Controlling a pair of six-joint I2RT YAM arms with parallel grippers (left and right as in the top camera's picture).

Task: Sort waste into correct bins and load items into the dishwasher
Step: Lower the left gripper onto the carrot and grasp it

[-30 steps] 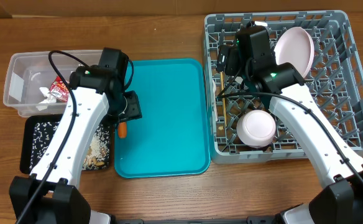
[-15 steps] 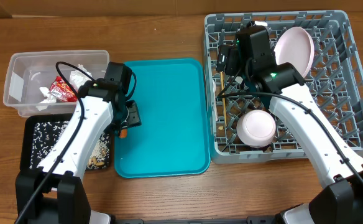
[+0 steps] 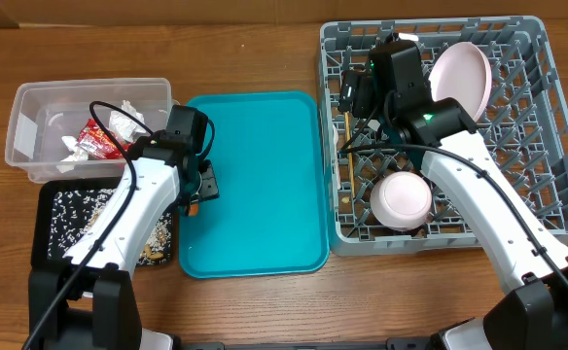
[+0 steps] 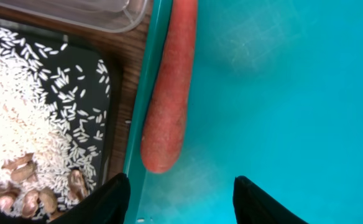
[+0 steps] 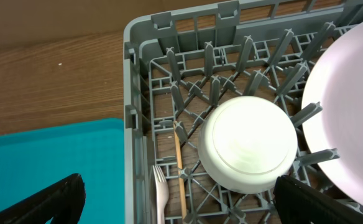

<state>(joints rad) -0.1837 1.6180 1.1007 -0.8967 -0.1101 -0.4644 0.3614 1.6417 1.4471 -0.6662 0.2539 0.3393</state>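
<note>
Holds the left fingers (image 4: 110, 199) released, spread with nothing between them. Just ahead of the gap: the small orange carrot (image 4: 169, 87), lying lengthwise along the rim of the teal tray (image 4: 281, 93), blunt tip toward the fingers, untouched. Past the rim-side finger: the black tray (image 4: 110, 74) with white rice (image 4: 13, 118) and tan nut scraps (image 4: 20, 174). Farther ahead on that side, the clear tub (image 4: 107, 12), seen from overhead to hold the red wrapper (image 3: 97, 141) and paper wads (image 3: 124, 122).

Holds the right fingers (image 5: 51, 199) released too, spread wide above the grey rack (image 5: 138, 93), grasping nothing. Ahead between them: an upturned white bowl (image 5: 250, 146) on the pegs, the pale-pink plate (image 5: 349, 106) propped just beside it, the white fork (image 5: 161, 193) and wooden chopstick (image 5: 180, 168) on its other side. Seen from overhead, a second upturned bowl (image 3: 402, 199) beside the right arm.
</note>
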